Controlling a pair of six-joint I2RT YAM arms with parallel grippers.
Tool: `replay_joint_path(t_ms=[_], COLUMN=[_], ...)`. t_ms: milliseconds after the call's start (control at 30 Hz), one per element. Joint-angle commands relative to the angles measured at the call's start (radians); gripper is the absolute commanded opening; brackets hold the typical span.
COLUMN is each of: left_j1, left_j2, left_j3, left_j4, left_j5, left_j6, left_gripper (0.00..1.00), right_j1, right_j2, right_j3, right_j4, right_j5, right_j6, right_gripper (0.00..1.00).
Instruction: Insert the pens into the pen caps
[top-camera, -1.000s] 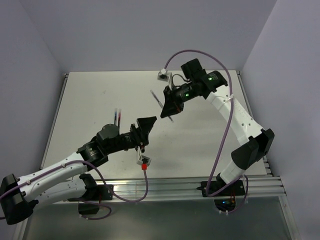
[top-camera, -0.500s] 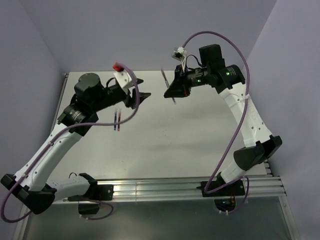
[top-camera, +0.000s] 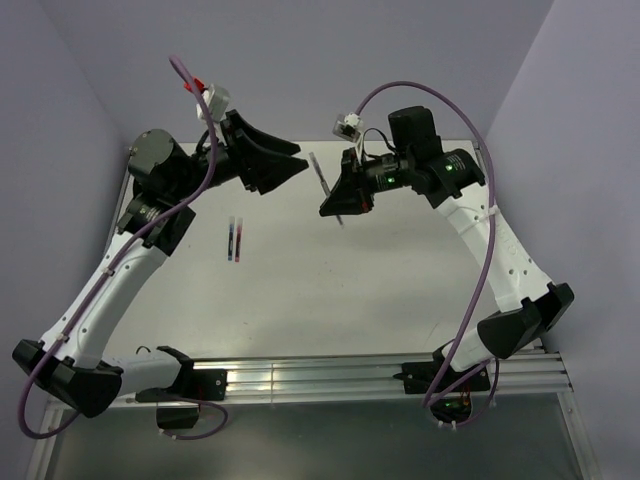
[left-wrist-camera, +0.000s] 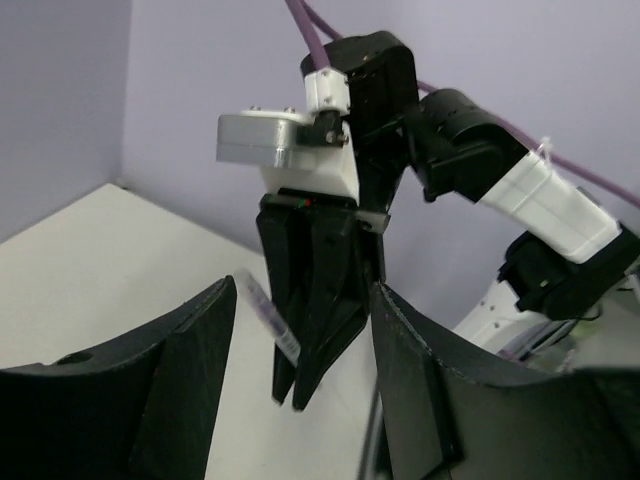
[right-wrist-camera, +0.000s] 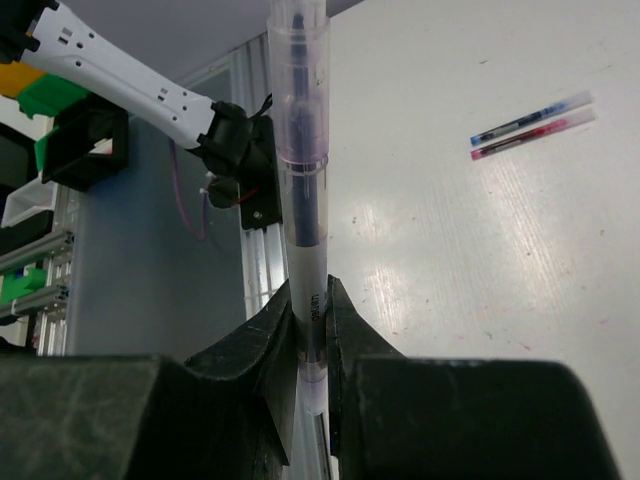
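My right gripper (top-camera: 337, 207) is shut on the pale clear-grey pen (top-camera: 321, 180) and holds it tilted above the table. In the right wrist view the pen (right-wrist-camera: 300, 200) stands up from between the fingertips (right-wrist-camera: 312, 325), and its upper end is a wider clear sleeve that looks like a cap (right-wrist-camera: 297, 80). My left gripper (top-camera: 292, 166) is raised, open and empty, facing the pen from the left. In its wrist view (left-wrist-camera: 300, 400) the right gripper (left-wrist-camera: 310, 320) and pen (left-wrist-camera: 265, 315) show between its jaws. The red and blue pens (top-camera: 233, 240) lie side by side on the table. No loose caps show.
The white table (top-camera: 300, 290) has purple walls at the back and sides. A metal rail (top-camera: 330, 375) runs along the near edge by the arm bases. The blue pen (right-wrist-camera: 525, 120) and red pen (right-wrist-camera: 535, 133) also show in the right wrist view.
My left arm rose from low over the table's front centre to high at the back left, and its jaws closed a little. My right gripper shifted slightly, still holding the pen.
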Motion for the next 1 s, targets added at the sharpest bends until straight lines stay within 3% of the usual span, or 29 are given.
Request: replay_joint_path(t_ms=[0,133,500,700,867,967], left_j1=[0.001,-0.004,-0.056,-0.061,-0.062,-0.074], left_j2=[0.039,0.063,0.107,0.096,0.089,0.096], left_j3=[0.005,0.007,0.042,0.022,-0.031,-0.048], left_j4=[0.129,0.208,0.135,0.153,0.161,0.138], left_j5=[0.028,0.043,0.008,0.023,0.040,0.054], left_j6=[-0.147,-0.172,-0.107,-0.100,-0.112,-0.092], left_gripper=[0.59,0.59,0.50,0.32,0.04,0.00], right_j1=[0.016,0.020,0.031,0.031,0.033,0.033], right_j2=[-0.047,-0.061,-0.062,-0.059,-0.059,-0.056], right_j3=[-0.019,-0.031,-0.048,-0.048,-0.010,0.013], right_j4=[0.050,0.055,0.062,0.065,0.065,0.068], right_j5=[-0.018,-0.024,-0.026,-0.018,-0.014,-0.006], right_j6=[0.011,0.018,0.026,0.027,0.035,0.038], right_gripper=[0.00,0.00,0.00,0.00,0.00,0.00])
